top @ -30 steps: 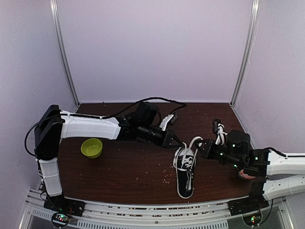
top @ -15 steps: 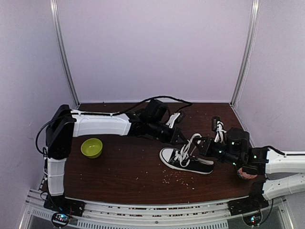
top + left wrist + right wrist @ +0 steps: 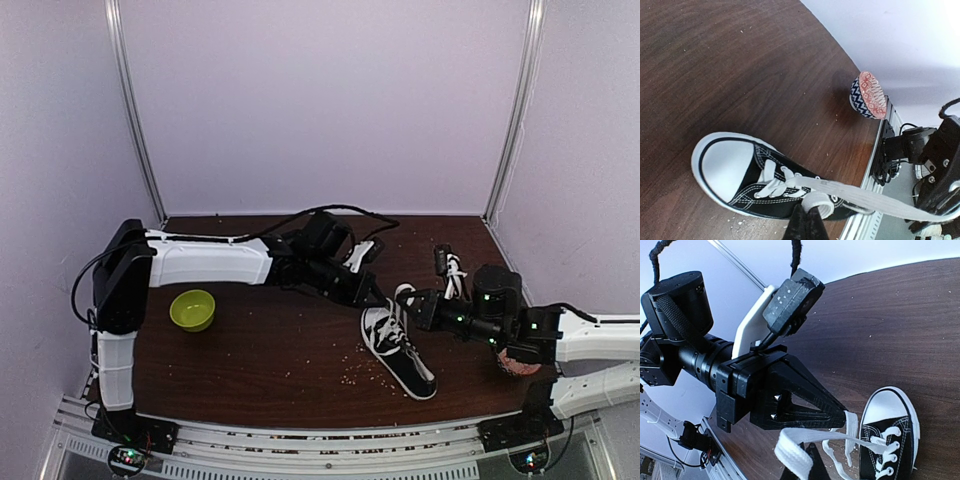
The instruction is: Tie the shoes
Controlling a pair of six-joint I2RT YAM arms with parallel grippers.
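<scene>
shoe (image 3: 400,350) just swung diagonal. left gripper (image 3: 840,416) and right gripper (image 3: 800,465) each pinch a lace (image 3: 865,197), mid-knot, i'd say. next they need to pull apart evenly.

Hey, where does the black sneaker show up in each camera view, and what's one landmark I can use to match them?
Top external: the black sneaker lies right of centre, toward the front edge.
Left wrist: the sneaker fills the lower left to centre, white toe cap at left.
Right wrist: the sneaker sits in the bottom right corner, only its toe end in frame.
Shared landmark: the left gripper, shut on the white lace.
</scene>
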